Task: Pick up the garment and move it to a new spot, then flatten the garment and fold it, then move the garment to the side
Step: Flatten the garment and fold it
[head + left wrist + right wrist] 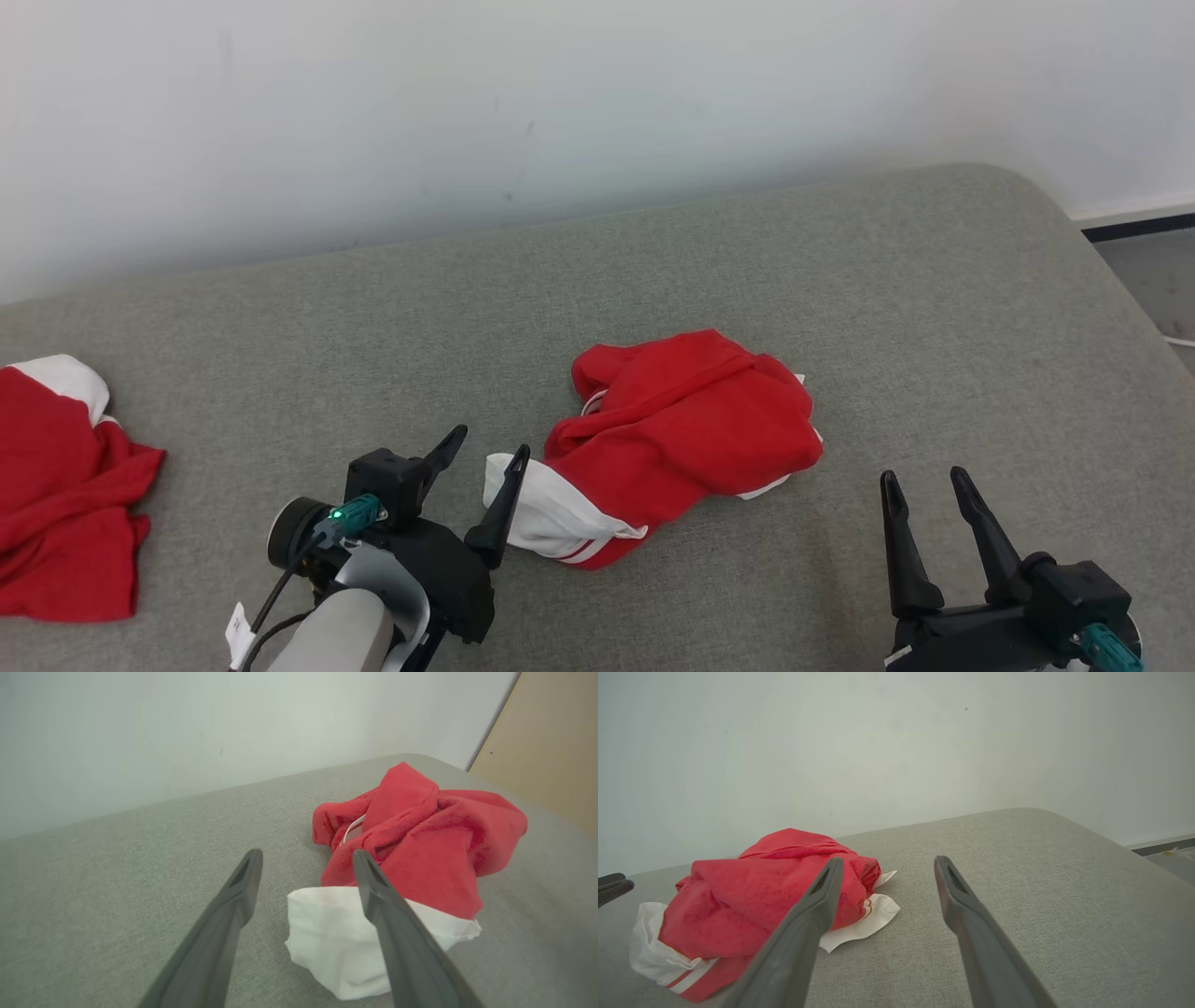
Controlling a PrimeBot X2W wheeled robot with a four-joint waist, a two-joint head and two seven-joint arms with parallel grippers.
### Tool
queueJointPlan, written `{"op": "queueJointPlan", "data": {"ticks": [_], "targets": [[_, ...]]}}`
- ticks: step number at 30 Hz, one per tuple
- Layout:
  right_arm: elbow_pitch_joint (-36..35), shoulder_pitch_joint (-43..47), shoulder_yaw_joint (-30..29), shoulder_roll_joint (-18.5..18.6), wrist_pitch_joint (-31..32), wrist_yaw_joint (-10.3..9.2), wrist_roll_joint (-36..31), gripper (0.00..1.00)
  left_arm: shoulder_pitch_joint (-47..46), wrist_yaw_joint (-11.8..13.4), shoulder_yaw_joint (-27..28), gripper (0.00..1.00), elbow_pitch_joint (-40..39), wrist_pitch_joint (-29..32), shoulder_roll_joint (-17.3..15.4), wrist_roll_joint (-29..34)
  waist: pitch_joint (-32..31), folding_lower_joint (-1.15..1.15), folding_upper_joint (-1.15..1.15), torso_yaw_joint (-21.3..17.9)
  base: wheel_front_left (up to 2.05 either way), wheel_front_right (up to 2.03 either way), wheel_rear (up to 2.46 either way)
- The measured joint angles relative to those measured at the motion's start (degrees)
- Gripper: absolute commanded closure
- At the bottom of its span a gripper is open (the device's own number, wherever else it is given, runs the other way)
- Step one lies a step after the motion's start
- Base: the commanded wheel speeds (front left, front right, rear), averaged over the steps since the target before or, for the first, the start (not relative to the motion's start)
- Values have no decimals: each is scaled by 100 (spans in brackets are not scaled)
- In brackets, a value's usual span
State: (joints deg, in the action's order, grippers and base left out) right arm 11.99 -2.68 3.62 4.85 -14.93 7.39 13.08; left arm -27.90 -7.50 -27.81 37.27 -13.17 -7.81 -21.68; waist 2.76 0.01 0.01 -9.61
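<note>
judging by the layout, the first pick-up is still to come: the crumpled red-and-white garment (681, 439) lies mid grey cushion (840, 280), left gripper (491, 441) spread wide at its white end, right gripper (923, 474) wide too, well apart. next, the left should pinch that end.

a grey woven upholstered cushion (840, 261) spans the scene, and its far right corner is rounded. behind its far edge rises a plain white wall (467, 112), evenly lit and marked by a few faint dark scuffs. past the cushion's right edge lies grey floor (1158, 271), where a dark strip (1139, 227) runs along the wall's foot. in the left wrist view a beige panel (551, 742) stands beside the wall.
</note>
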Motion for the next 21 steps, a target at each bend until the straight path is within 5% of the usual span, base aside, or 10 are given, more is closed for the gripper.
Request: {"op": "queueJointPlan", "data": {"ticks": [9,10,12,21], "targets": [[11,-99,-7,-4,-5,0,45,0,-205,0,-420,0,802,89,44,-508,239,0,0,-230,0,0,0],[11,-109,-9,-5,-5,0,46,0,-216,0,-479,27,798,56,48,-591,259,0,0,-243,0,0,0],[-4,-118,-34,-10,-5,0,45,0,-268,0,-582,100,790,4,67,-728,289,0,0,-257,0,0,0],[-54,-107,-83,-41,-7,0,45,0,-476,-1,-758,100,935,-148,-55,-974,250,0,0,-129,0,0,0]]}}
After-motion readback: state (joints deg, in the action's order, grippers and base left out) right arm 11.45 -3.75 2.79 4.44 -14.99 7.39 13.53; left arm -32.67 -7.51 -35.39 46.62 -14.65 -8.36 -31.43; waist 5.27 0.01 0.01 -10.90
